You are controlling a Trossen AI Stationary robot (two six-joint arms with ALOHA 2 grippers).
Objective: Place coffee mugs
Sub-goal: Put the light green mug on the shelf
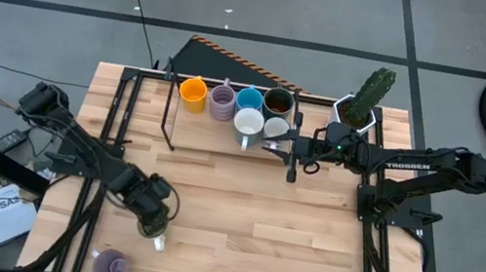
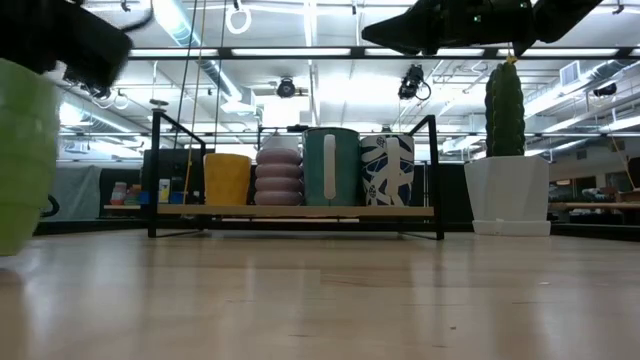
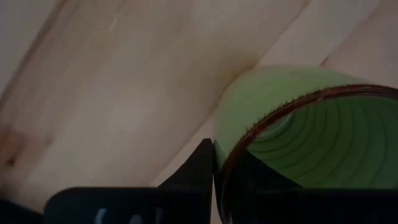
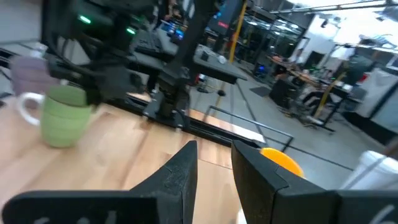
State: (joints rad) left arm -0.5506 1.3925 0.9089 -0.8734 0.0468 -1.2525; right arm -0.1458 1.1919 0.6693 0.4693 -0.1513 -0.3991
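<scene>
The green mug (image 4: 62, 115) is held upright just above the wooden table (image 1: 238, 224), near the front left part. Its open mouth faces up. It is round and ribbed, with rings going around it, and it has a white handle (image 4: 26, 106) on one side. In the left wrist view its rim (image 3: 298, 106) looks thin and brown, and the inside is shiny green with rings too.

The left gripper (image 1: 152, 220) is right on this mug. One dark finger (image 3: 199, 168) sits outside against the wall and the other is inside the rim, so the gripper is pinching the wall of the mug.

A purple mug (image 1: 110, 265) stands upright just beside it, closer to the front edge. It is ribbed as well.

At the back of the table is a black metal rack (image 1: 169, 104) with a flat wooden shelf. Six mugs stand upright on it in two rows. There is an orange mug (image 1: 193, 93), another purple ribbed mug (image 1: 222, 101), a blue mug (image 1: 249, 99), a dark brown mug (image 1: 279, 101), a teal mug with a white handle (image 1: 247, 122) and a white mug with blue patterns (image 2: 386, 170).

The right gripper (image 1: 287, 143) hangs in the air just beside the rack. Its two dark fingers (image 4: 180, 174) are a little apart with nothing between them.

A white pot (image 2: 507, 195) with flat sides stands next to the rack. A tall green cactus (image 2: 504, 110) grows in it.
</scene>
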